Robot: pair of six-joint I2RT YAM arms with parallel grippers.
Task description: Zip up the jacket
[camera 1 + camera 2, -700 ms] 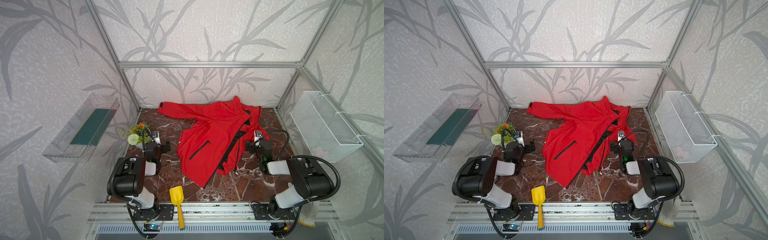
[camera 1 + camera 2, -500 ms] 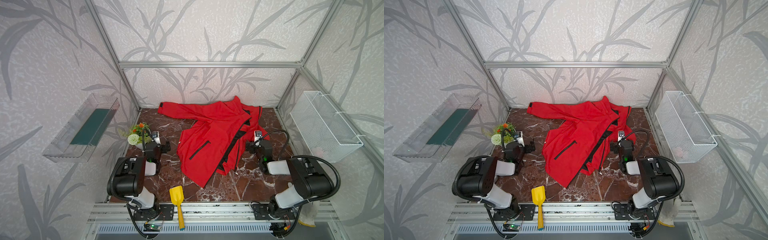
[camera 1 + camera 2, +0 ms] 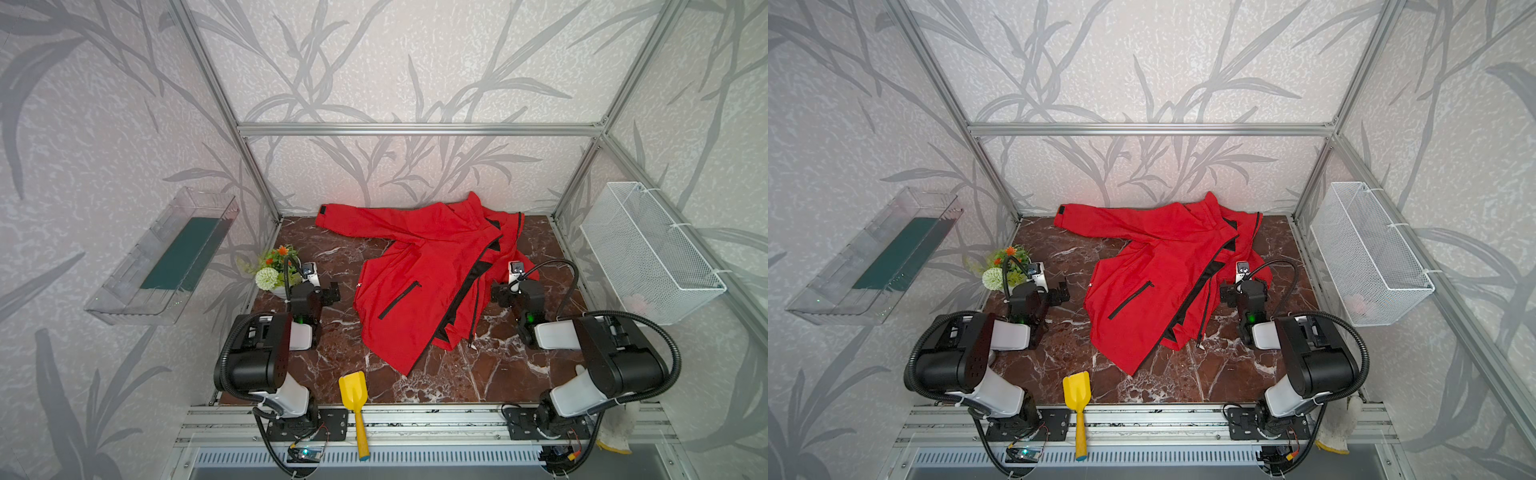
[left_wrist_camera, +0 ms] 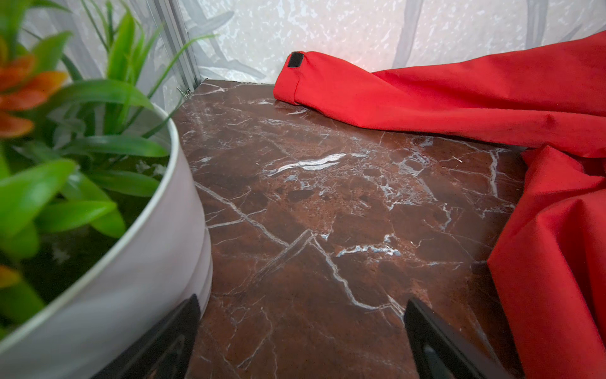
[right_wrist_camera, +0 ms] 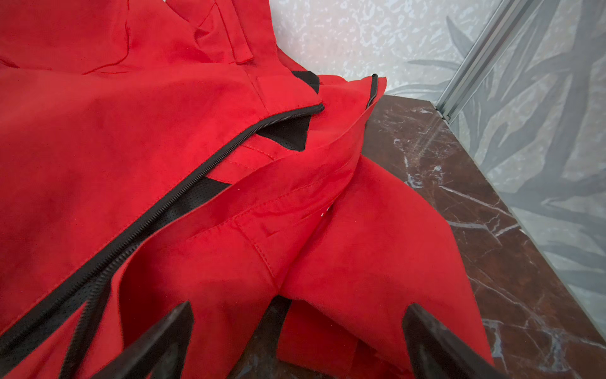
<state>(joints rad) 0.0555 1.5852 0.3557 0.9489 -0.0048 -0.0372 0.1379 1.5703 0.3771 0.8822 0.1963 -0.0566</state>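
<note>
The red jacket lies crumpled on the brown marble table, one sleeve stretched toward the back left. Its black front zipper stands apart, with black lining showing between the two edges. My left gripper is open, low over bare marble, left of the jacket and apart from it. At the jacket's right edge my right gripper is open too, with folds of red fabric in front of and between its fingers, nothing pinched.
A white pot with an artificial plant stands close beside my left gripper. A yellow scoop lies at the front edge. A white wire basket hangs on the right wall, a clear tray on the left wall.
</note>
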